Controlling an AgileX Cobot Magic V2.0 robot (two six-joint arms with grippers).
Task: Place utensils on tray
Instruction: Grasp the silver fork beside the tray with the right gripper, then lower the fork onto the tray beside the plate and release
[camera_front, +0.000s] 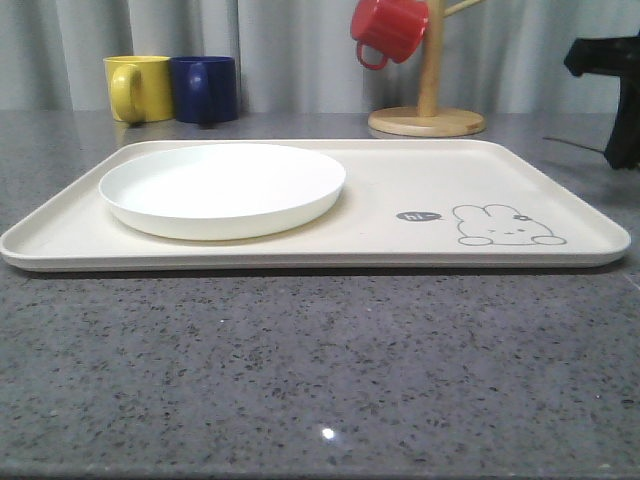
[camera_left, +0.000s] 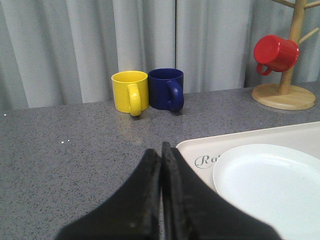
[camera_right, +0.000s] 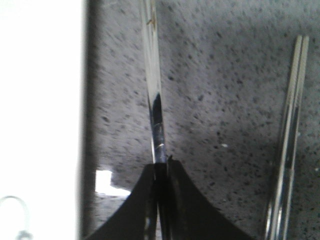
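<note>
Gripping a slim metal utensil (camera_right: 155, 100) by one end, the right claw (camera_right: 161, 172) has its jaws pressed together on the shaft, which runs straight out ahead of the fingertips over the grey desk (camera_right: 220, 100); whether this is the fork or the spoon cannot be told, since its far end is cut off. The tray (camera_right: 40, 100) lies just beside it, its rim running parallel to the utensil's long axis, so the coming move is likely a short sideways carry over that rim. On the other side, resting on the desk, is the pair of chopsticks (camera_right: 287, 150), also roughly parallel. The front view adds what the wrist view lacks: the tray (camera_front: 400, 245) with its rabbit drawing (camera_front: 505, 225) and the white plate (camera_front: 222, 188) already on its left half, leaving the right half bare. The left claw (camera_left: 161, 150) is closed on nothing, near the tray's far left corner (camera_left: 200, 150), facing the yellow mug (camera_left: 130, 91) and blue mug (camera_left: 166, 87). The right arm is clearly nearer the remaining cutlery.
</note>
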